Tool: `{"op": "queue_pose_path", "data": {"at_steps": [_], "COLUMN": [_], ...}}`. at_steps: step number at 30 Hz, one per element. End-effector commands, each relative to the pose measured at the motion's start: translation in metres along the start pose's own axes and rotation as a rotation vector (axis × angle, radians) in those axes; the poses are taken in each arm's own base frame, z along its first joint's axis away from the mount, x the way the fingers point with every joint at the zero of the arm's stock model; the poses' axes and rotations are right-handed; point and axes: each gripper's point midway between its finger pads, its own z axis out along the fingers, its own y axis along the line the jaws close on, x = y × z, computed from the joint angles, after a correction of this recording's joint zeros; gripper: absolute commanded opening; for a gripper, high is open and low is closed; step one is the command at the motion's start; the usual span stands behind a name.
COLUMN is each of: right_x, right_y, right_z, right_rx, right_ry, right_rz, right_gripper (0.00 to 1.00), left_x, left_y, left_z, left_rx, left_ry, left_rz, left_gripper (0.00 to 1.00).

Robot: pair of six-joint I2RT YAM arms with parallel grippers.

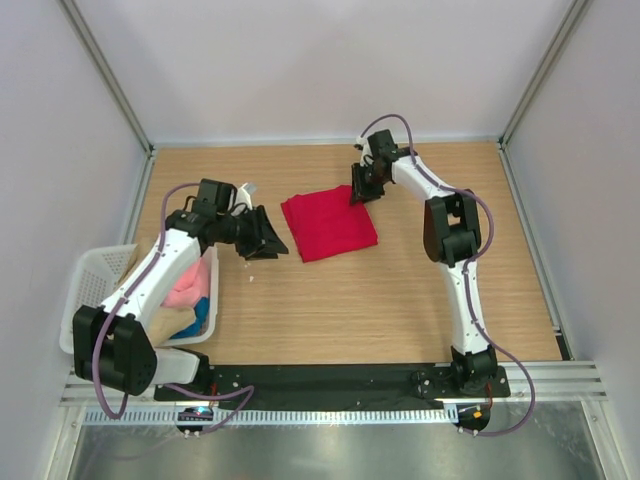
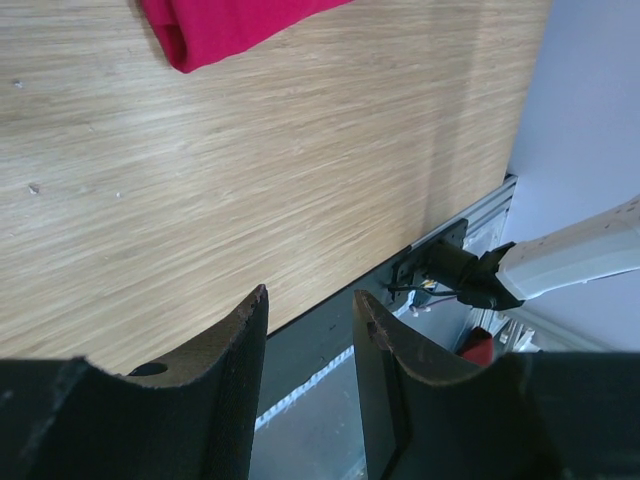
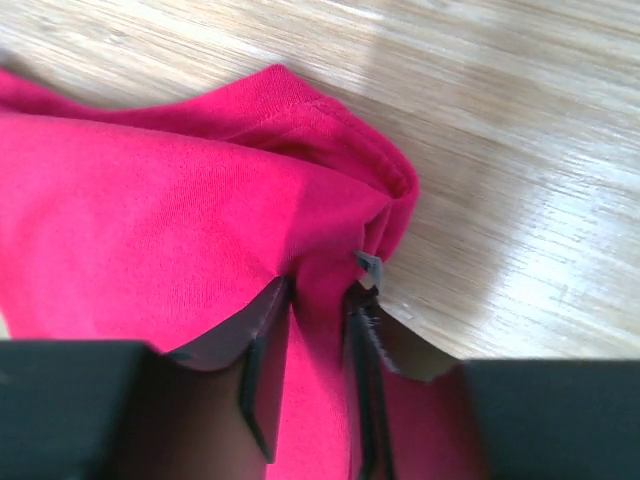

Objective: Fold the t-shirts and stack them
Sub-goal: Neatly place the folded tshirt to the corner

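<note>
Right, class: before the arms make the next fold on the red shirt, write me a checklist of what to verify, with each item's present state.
1. Jaws of the right gripper closed on the red t-shirt corner: ok.
2. The left gripper open, empty: ok.
3. The left gripper on the shirt: not ok, beside it.
4. Shirt apart from the white basket: ok.
5. All layers pinched: cannot tell.

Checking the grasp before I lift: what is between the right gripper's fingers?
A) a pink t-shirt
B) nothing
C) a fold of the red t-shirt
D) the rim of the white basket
C: in the right wrist view, the right gripper has its two fingers pinched on a fold of cloth at the corner of the red t-shirt.
</note>
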Motion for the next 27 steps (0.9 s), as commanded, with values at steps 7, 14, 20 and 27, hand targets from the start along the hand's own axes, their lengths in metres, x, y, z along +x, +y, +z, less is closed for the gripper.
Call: {"op": "queue_pose_path", "data": {"at_steps": [7, 14, 20, 27], "right_x": [0.058, 0.022, -0.013, -0.054], "right_y": [-0.035, -0.074, -0.134, -0.213], "right_z": [0.028, -0.026, -0.075, -0.123], "right_rx": [0.306, 0.584, 0.663, 0.778], "right_ry": [0.143, 0.043, 0.021, -0.043], "right_rz": [0.013, -0.098, -0.153, -0.231], "right_gripper": [0.01, 0.01, 0.01, 0.01], "left_x": [-0.002, -0.003, -0.01, -0.018], "left_y": [0.005, 0.015, 0.041, 0.053], "left_z": [-0.014, -0.01, -0.005, -0.002], "left_rx": [0.042, 0.03, -0.091, -0.144], "left_ry": [-0.005, 0.013, 0.013, 0.017], "left_rz": [0.004, -0.019, -0.022, -0.055], "left_gripper": [0.4, 0.4, 0.39, 0.38]}}
